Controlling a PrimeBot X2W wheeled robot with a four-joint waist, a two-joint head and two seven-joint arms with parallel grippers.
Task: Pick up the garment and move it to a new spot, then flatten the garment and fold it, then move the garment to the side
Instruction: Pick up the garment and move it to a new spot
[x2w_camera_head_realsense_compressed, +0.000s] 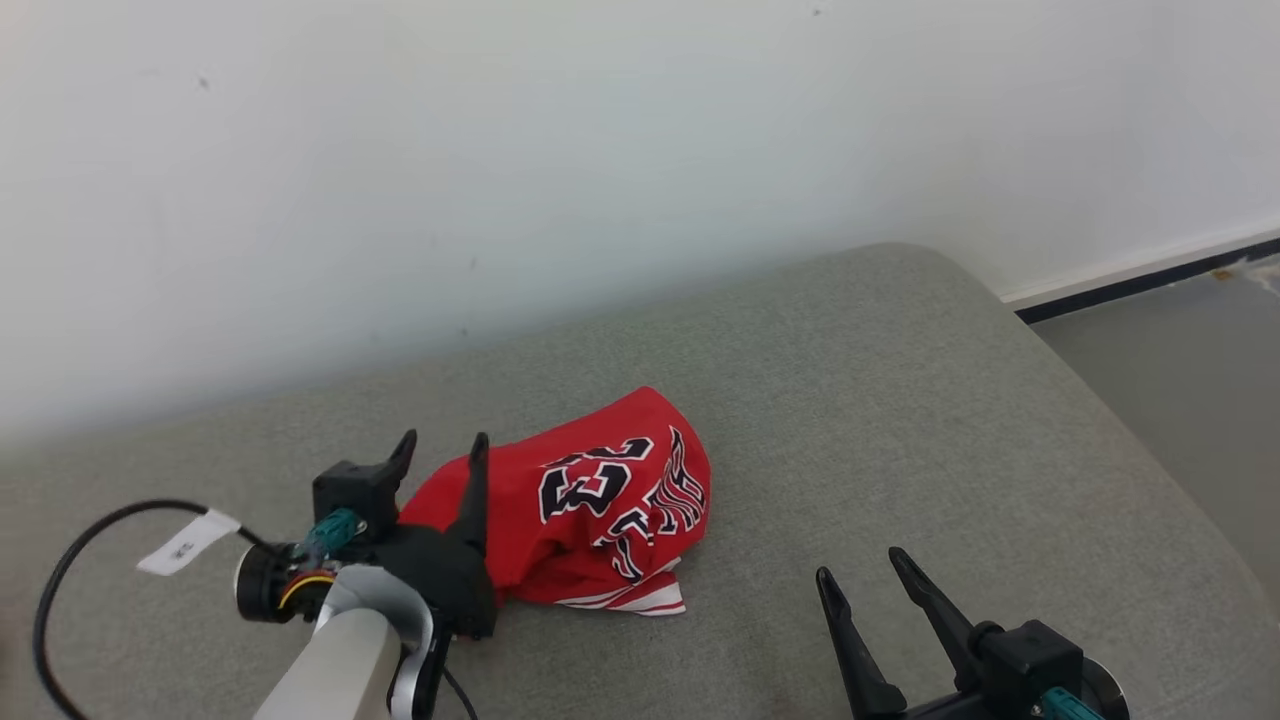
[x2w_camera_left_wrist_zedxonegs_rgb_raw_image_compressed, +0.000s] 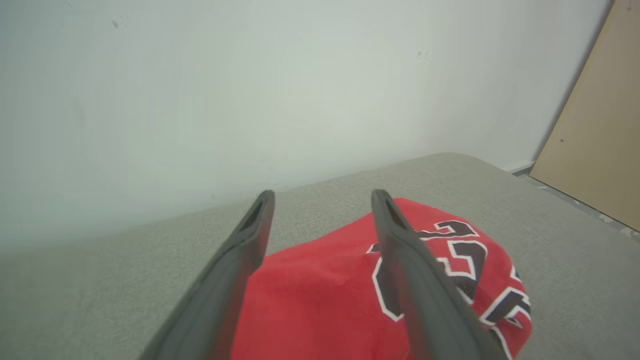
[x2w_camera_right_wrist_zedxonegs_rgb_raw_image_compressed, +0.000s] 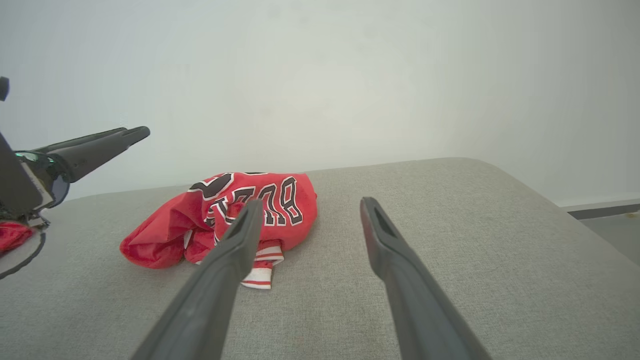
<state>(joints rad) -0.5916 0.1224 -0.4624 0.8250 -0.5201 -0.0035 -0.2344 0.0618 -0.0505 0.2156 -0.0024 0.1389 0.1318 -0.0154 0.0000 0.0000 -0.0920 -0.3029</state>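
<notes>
The garment (x2w_camera_head_realsense_compressed: 590, 510) is a red jersey with black and white lettering, lying crumpled in a heap on the grey cushion (x2w_camera_head_realsense_compressed: 850, 400). My left gripper (x2w_camera_head_realsense_compressed: 440, 445) hovers open over the heap's left edge, nothing between its fingers. In the left wrist view the open left gripper (x2w_camera_left_wrist_zedxonegs_rgb_raw_image_compressed: 322, 197) points past the garment (x2w_camera_left_wrist_zedxonegs_rgb_raw_image_compressed: 320, 300) toward the wall. My right gripper (x2w_camera_head_realsense_compressed: 860, 565) is open, low at the right, clear of the cloth. In the right wrist view the garment lies mostly left of its spread fingers (x2w_camera_right_wrist_zedxonegs_rgb_raw_image_compressed: 235, 255), and the left gripper's fingers (x2w_camera_right_wrist_zedxonegs_rgb_raw_image_compressed: 100, 142) show at the left, above the cloth.
A pale wall (x2w_camera_head_realsense_compressed: 600, 150) rises straight behind the cushion. The cushion's rounded right edge drops to grey floor (x2w_camera_head_realsense_compressed: 1180, 380) with a dark skirting strip. A tan board (x2w_camera_left_wrist_zedxonegs_rgb_raw_image_compressed: 595, 125) leans at the right in the left wrist view. A black cable with a white tag (x2w_camera_head_realsense_compressed: 185, 545) loops beside my left wrist.
</notes>
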